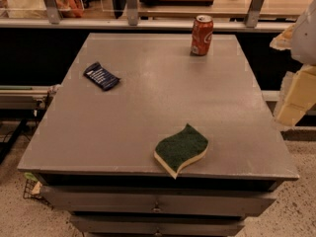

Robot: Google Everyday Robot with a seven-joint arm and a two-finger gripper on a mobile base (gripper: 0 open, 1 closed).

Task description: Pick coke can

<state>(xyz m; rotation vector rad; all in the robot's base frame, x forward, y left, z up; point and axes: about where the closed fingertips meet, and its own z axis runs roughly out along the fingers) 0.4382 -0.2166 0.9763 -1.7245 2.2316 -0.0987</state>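
The coke can (202, 35) is red with white lettering and a silver top. It stands upright near the far edge of the grey table (148, 112), right of the middle. My gripper (295, 100) is at the right edge of the view, beyond the table's right side and partly cut off. It hangs well to the right of the can and nearer to me, touching nothing.
A green and yellow sponge (181, 148) lies near the table's front edge. A dark blue snack packet (101, 76) lies at the left. A rail with metal posts (132, 6) and a counter run behind the table. Drawers sit below the tabletop.
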